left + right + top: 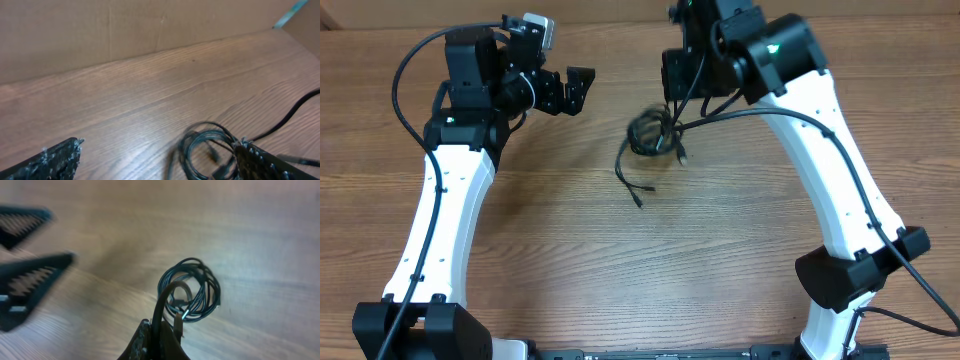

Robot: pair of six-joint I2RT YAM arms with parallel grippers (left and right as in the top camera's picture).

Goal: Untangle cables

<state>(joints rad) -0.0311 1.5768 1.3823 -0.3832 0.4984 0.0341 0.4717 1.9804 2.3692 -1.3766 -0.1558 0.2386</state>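
Observation:
The cables (pixel 650 131) hang as a small black coil from my right gripper, above the table's back middle, with loose strands trailing toward the front (pixel 629 184). In the right wrist view the coil (pixel 191 291) hangs just beyond my right gripper (pixel 161 339). That gripper is shut on one black cable that arches up from its jaws into the coil. My left gripper (pixel 578 90) hangs open to the left of the coil, holding nothing. In the left wrist view the left gripper (pixel 160 161) stands wide, and the coil (pixel 204 149) hangs just inside its right finger (pixel 265 164).
The wooden table (pixel 650 260) stretches forward between the two arm bases. A brown cardboard wall (pixel 100 30) closes off the back edge. A thicker black robot wire (pixel 292 114) crosses the table at the right of the coil.

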